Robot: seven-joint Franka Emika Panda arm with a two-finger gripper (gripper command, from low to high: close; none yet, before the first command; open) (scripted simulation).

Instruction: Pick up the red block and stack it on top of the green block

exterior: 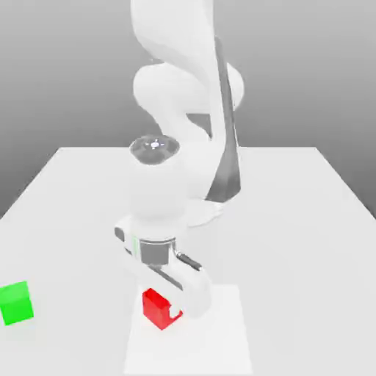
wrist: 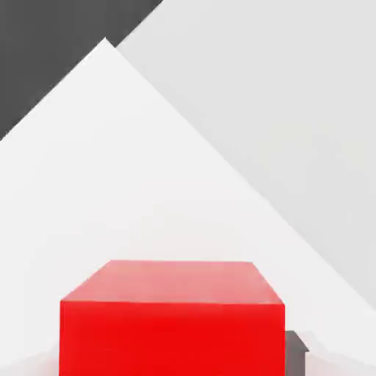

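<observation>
The red block (exterior: pixel 156 307) sits low over the near part of the table, on a paler square patch (exterior: pixel 213 338). My gripper (exterior: pixel 166 311) reaches down onto it from a tilted hand and is shut on the red block; one white fingertip (exterior: pixel 176 313) overlaps its side. The hand view has the red block (wrist: pixel 172 319) close up, with a dark finger (wrist: pixel 296 349) tight against one edge. The green block (exterior: pixel 16 302) rests on the table at the exterior view's far left, well away from the gripper.
The arm's white base (exterior: pixel 198 209) stands at the middle back of the white table (exterior: pixel 308 220). Open tabletop lies between the red block and the green block, and to the exterior view's right.
</observation>
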